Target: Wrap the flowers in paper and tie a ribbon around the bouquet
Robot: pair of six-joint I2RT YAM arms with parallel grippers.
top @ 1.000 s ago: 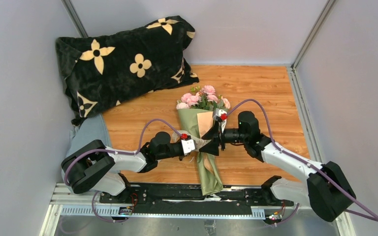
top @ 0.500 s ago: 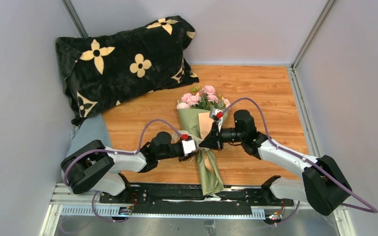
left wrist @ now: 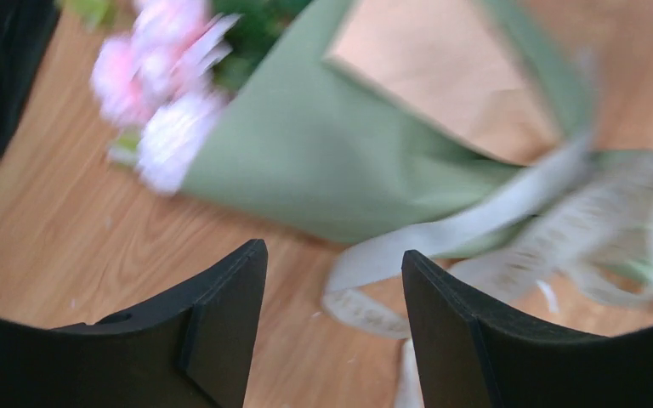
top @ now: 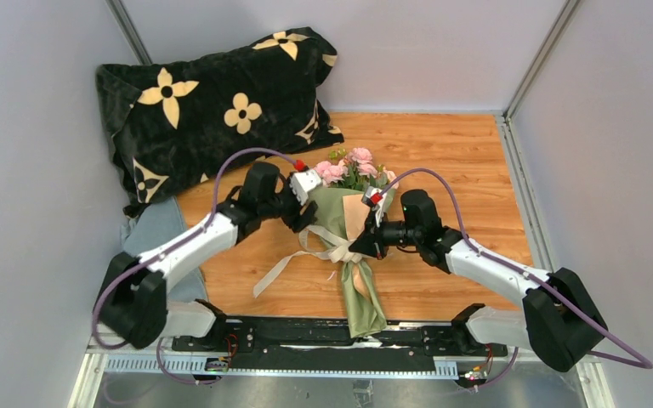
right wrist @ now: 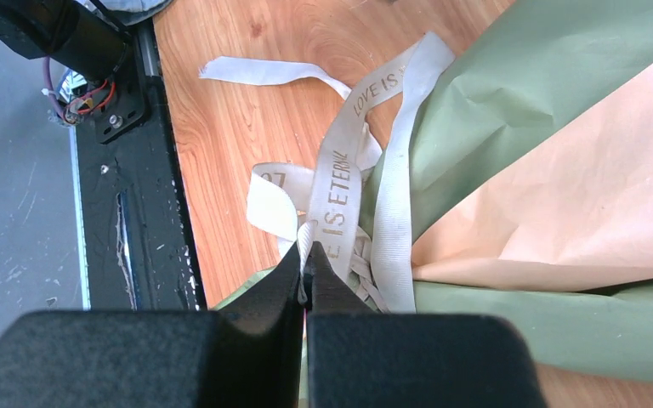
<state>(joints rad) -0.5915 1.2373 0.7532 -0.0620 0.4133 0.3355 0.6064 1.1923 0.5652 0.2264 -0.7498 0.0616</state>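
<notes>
Left end effector (left wrist: pixel 333 255) spread, right end effector (right wrist: pixel 304 259) clamped

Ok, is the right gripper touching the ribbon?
Touching. The right wrist view shows the right gripper shut, pinching a strand of the ribbon between its fingertips.

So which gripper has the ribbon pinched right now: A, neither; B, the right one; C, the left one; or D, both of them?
B: the right gripper is shut on a strand of the ribbon beside the bouquet, while the left gripper is open with nothing between its fingers.
</notes>
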